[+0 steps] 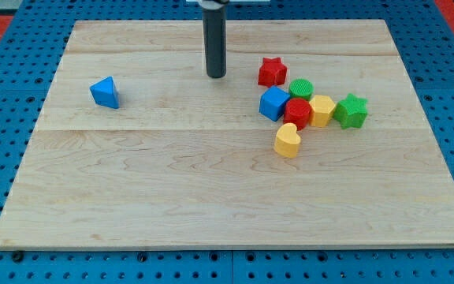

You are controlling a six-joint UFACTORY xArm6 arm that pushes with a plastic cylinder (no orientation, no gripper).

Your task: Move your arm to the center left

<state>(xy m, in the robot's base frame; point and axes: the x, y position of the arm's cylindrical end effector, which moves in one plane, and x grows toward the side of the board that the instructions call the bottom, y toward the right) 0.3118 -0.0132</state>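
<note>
No readable text, labels, brands, numbers or signs appear anywhere: not on the wooden board, the coloured blocks, the dark rod or the blue surround.

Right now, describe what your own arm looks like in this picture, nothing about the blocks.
Only the end of my arm shows: a straight, smooth, dark grey to black round rod coming down from the view's top. My tip is its blunt flat lower end. At the top edge a slightly wider dark collar meets a pale mount. No cables, markings or tool jaws are visible.
</note>
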